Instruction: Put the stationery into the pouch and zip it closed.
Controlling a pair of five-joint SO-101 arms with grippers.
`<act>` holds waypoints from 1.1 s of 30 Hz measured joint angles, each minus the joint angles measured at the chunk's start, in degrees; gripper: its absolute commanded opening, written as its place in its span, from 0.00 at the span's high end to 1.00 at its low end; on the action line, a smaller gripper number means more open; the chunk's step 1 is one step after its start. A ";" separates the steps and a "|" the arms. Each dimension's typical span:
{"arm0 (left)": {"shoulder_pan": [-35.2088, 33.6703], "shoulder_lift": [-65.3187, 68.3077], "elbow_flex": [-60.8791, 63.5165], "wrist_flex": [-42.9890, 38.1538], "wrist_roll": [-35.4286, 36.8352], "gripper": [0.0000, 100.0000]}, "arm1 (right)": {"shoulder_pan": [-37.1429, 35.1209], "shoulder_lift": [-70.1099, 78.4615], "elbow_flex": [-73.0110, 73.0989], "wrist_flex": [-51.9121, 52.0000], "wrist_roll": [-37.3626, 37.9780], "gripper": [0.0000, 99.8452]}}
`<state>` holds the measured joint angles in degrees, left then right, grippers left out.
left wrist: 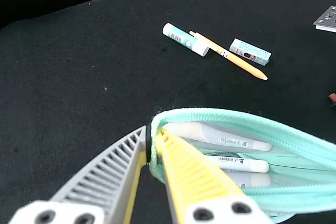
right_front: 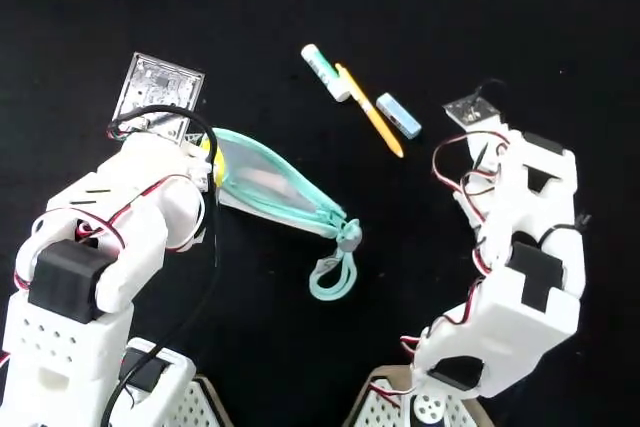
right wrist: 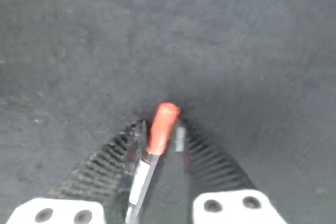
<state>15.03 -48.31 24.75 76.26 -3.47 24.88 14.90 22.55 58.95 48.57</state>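
Note:
The mint-green pouch [right_front: 268, 185] lies open on the black table, its wrist loop [right_front: 333, 275] trailing toward the front. My left gripper [left wrist: 151, 148] is shut on the rim at the pouch's [left wrist: 247, 124] left end, one finger inside and one outside. Inside lie white pens [left wrist: 220, 139]. Beyond the pouch rest a white-and-teal marker [right_front: 325, 73], a yellow pencil [right_front: 370, 110] and a blue eraser [right_front: 398, 115], close together. My right gripper [right wrist: 160, 129] points down at the table, shut on a pen with a red cap [right wrist: 163, 120]. The right arm [right_front: 520, 207] stands right of the pouch.
The black table [right_front: 250, 17] reaches the far edge, where a room floor shows. The three loose items [left wrist: 220, 48] lie between both arms at the back. Bare cloth lies around the pouch's loop and in front.

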 measured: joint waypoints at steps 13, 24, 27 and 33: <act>0.00 0.00 0.00 0.00 0.00 0.97 | 3.43 -31.82 8.18 2.90 -3.78 0.99; 0.00 0.00 0.00 0.00 0.00 0.97 | -12.48 -82.55 14.24 3.52 -31.38 0.99; 0.00 0.00 0.00 0.00 0.00 0.97 | -19.69 -93.10 14.15 3.60 -38.42 0.99; 0.00 0.00 0.00 0.00 0.44 0.97 | -35.87 -96.26 9.76 3.60 -46.86 0.99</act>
<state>15.03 -48.31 24.75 76.26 -3.03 -10.99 -81.36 32.31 62.55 1.71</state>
